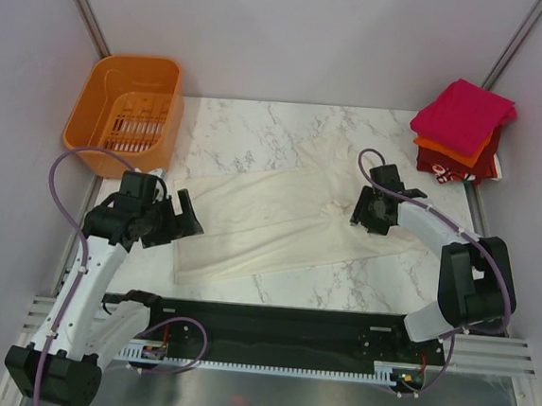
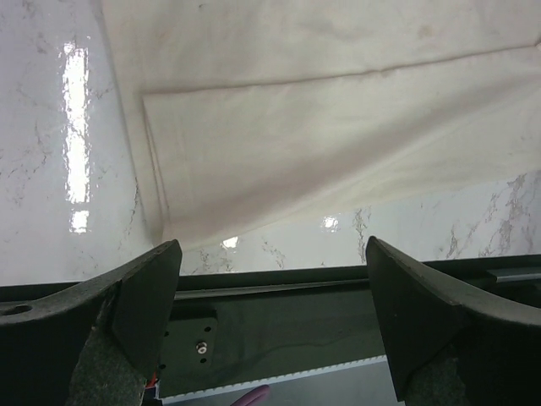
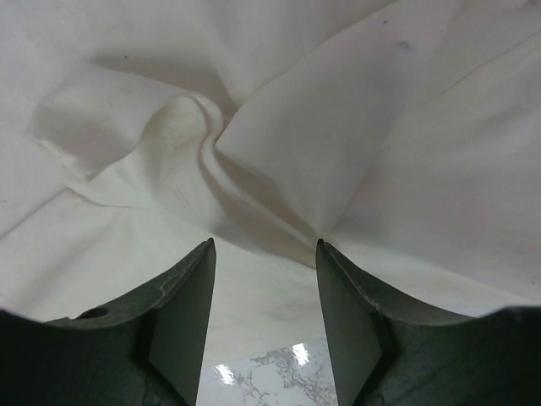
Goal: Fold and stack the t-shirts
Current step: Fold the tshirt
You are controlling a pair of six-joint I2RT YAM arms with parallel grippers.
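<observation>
Over on the left, the left tool point(image 1: 189, 215) hangs wide open, with the near end of the cream-white t-shirt point(image 1: 279, 218) lying flat on the tabletop point(image 1: 259, 126) just ahead of its tips. Across to the right tool point(image 3: 265, 244): jaws half-spread and apart, a raised fold of that shirt right at their tips. Well beyond it, off right, the magenta-pink t-shirt point(image 1: 464, 111), orange t-shirt point(image 1: 440, 145) and dark red t-shirt point(image 1: 457, 164) sit folded and stacked.
</observation>
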